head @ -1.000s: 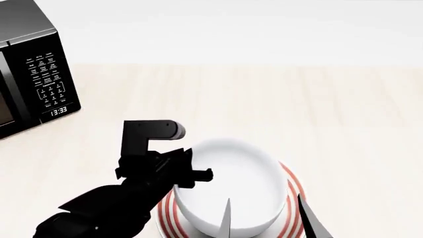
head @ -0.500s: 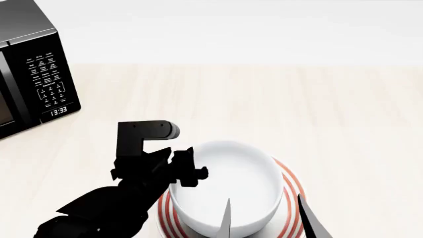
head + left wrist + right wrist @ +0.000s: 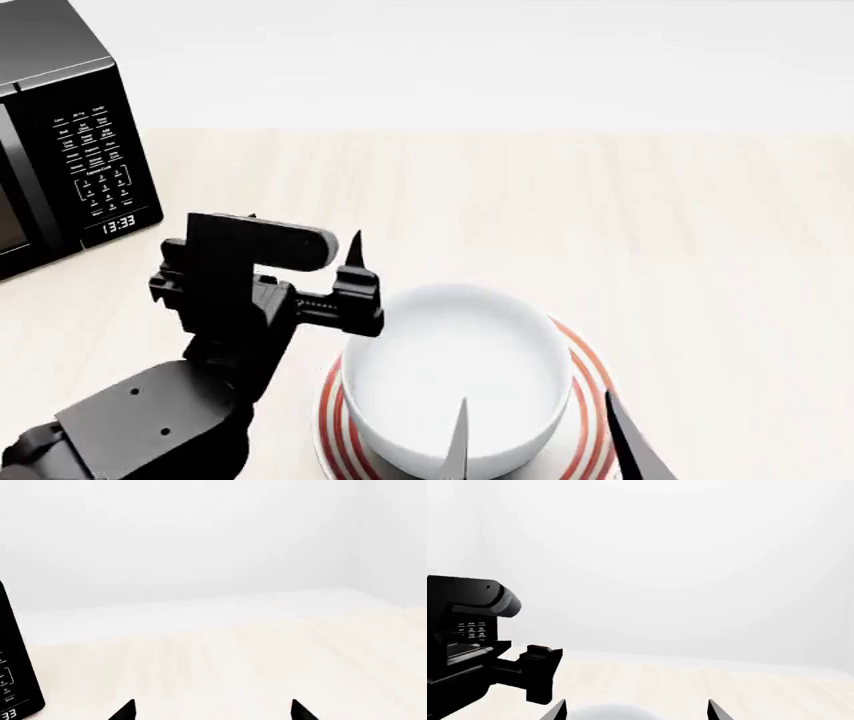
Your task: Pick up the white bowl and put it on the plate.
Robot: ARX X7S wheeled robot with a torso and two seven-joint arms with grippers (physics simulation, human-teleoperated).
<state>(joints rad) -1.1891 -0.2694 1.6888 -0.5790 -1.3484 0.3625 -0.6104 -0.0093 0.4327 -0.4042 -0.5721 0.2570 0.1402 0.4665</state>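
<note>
A pale wooden worktop point(image 3: 641, 220) carries a black microwave point(image 3: 60, 140) against a white wall. The white bowl point(image 3: 454, 375) sits centred on the plate point(image 3: 587, 375), apparently placed. The left pincer point(image 3: 350, 290) stands spread beside its rim, clear of it; the right pincer point(image 3: 534, 445) is likewise spread.

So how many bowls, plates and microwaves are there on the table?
Bowls: 1, the white bowl
Plates: 1, the plate with red rings, under the bowl
Microwaves: 1, the black microwave
Total: 3
</note>
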